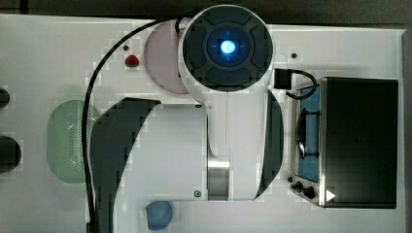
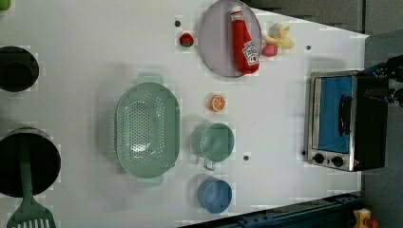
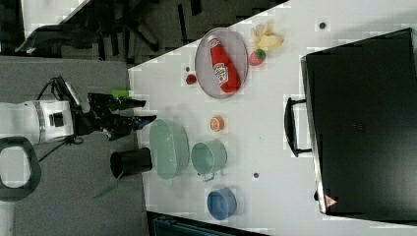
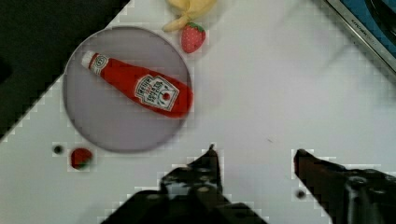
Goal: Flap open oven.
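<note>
While the gripper [image 4: 254, 154] is hovering part open and empty, the oven [image 2: 347, 121] is sitting heavy and rigid; its bar handle [image 2: 344, 115] is offering the firmest hold.

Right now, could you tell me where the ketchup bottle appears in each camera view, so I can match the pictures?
Top view: I cannot find it; the arm covers most of the purple plate.
Left view: ketchup bottle on the plate, upper centre.
Right view: bottle on the plate, upper centre.
Wrist view: bottle lying across the plate.
Shared landmark: the oven.
</note>
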`<action>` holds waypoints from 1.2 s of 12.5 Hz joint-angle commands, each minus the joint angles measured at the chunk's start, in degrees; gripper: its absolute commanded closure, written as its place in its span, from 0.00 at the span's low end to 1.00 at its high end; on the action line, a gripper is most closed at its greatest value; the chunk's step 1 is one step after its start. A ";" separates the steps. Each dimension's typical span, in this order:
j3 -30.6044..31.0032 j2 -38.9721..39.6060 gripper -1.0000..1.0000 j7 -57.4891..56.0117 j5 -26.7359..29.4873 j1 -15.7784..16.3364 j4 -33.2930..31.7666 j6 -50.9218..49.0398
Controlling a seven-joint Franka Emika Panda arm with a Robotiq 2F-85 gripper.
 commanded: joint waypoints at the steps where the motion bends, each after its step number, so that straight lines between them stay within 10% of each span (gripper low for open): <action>1: -1.38 -14.94 0.21 -1.43 0.68 -2.08 -7.33 -9.20; 3: -1.38 -14.94 0.00 -1.43 0.68 -2.08 -7.33 -9.20; 7: -1.38 -14.95 0.00 -1.43 0.68 -2.08 -7.33 -9.20; 15: -2.58 -14.81 0.82 -1.43 0.61 -2.34 -8.91 -9.18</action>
